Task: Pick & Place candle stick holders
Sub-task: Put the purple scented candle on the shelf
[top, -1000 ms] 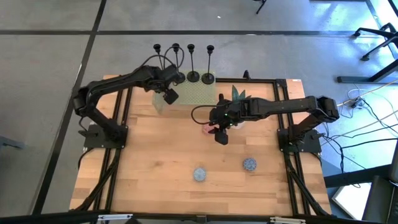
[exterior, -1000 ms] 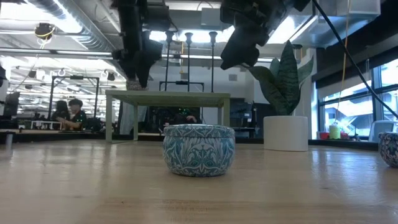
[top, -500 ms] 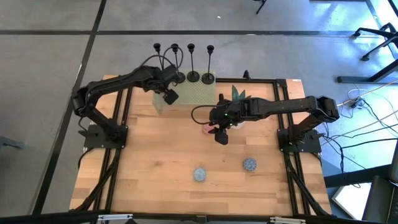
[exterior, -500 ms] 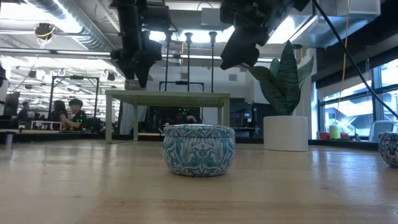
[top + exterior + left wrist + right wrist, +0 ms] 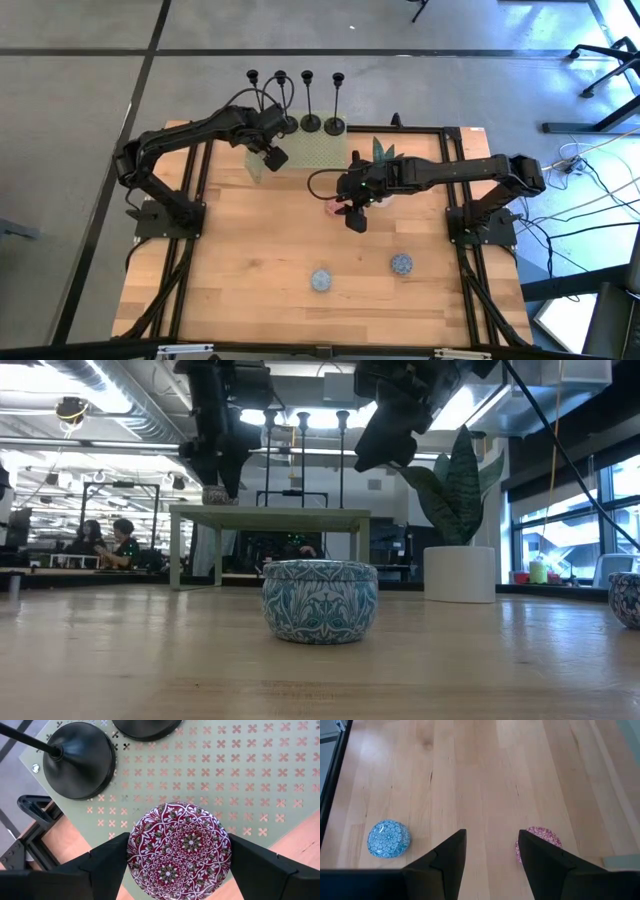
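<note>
Four black candlestick holders [image 5: 310,100] stand on their round bases along the far edge of a green perforated stand [image 5: 310,152]. Two of the bases show in the left wrist view [image 5: 77,752]. Their stems also show in the low view [image 5: 303,460]. My left gripper [image 5: 271,155] is over the stand's left near corner, part open around a round red patterned tin [image 5: 180,851]. My right gripper [image 5: 352,215] is open and empty above the table's middle, beside a pink tin [image 5: 538,840]. My left gripper has the red tin between its two fingers [image 5: 107,865], which are on opposite sides of its round wall [image 5: 131,855]. The fingers come from above, pointing down. The tin stays level, lid up, at the stand's top [image 5: 213,494]. Whether it rests on the stand I cannot tell.
A potted green plant [image 5: 460,560] stands right of the stand. A blue patterned tin [image 5: 321,280] and a second one [image 5: 402,264] lie on the near half of the wooden table [image 5: 250,260]. Black frame rails run along the table's sides.
My left gripper has drifted a little toward the table's near edge, opening slightly around the red tin.
</note>
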You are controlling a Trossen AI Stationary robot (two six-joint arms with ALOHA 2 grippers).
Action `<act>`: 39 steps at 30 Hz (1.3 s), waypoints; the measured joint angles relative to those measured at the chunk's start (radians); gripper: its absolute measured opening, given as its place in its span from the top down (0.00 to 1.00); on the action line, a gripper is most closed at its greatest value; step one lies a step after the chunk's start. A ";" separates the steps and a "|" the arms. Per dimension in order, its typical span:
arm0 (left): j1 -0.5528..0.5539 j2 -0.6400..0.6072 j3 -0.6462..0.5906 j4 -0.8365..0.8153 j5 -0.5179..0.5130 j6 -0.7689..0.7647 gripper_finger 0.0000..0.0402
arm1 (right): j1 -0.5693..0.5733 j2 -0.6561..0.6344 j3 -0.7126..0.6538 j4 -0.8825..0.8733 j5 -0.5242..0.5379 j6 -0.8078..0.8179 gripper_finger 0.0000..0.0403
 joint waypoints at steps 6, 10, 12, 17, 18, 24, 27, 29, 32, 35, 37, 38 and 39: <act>0.000 0.000 0.000 0.000 0.000 0.000 0.23 | 0.000 0.000 0.000 0.000 0.000 0.000 0.54; 0.001 0.000 0.000 0.001 0.000 0.000 0.23 | 0.000 0.000 0.000 0.000 0.000 0.000 0.54; 0.001 0.000 0.000 0.000 0.000 -0.004 0.23 | 0.000 0.000 0.000 0.000 0.000 0.000 0.54; 0.002 0.000 0.000 0.003 0.024 -0.022 0.22 | 0.000 0.000 0.000 0.000 0.001 0.000 0.54; 0.002 0.000 0.000 0.004 0.027 -0.016 0.22 | 0.000 0.000 0.000 0.000 0.001 0.000 0.54; 0.002 0.000 0.001 0.008 0.029 0.027 0.22 | 0.000 0.000 0.000 0.000 0.001 0.000 0.54; 0.002 0.000 0.001 0.008 0.021 0.052 0.22 | 0.000 0.000 0.000 0.000 0.001 0.000 0.54; 0.002 0.000 0.001 0.008 0.019 0.056 0.22 | 0.000 0.000 0.000 0.000 0.001 0.000 0.54; 0.001 0.000 0.001 0.008 0.016 0.056 0.22 | 0.000 0.000 0.000 0.000 0.001 0.000 0.54; 0.001 0.000 0.001 0.008 0.014 0.061 0.22 | 0.000 0.000 0.000 0.000 0.001 0.000 0.54; 0.001 0.000 0.001 0.008 0.012 0.061 0.22 | 0.000 0.000 0.000 0.000 0.001 0.000 0.54; 0.001 0.000 0.001 0.008 0.007 0.061 0.22 | 0.000 0.000 0.000 0.000 0.001 0.000 0.54; 0.001 0.000 0.001 0.008 0.006 0.062 0.22 | 0.000 0.000 0.000 0.000 0.001 0.000 0.55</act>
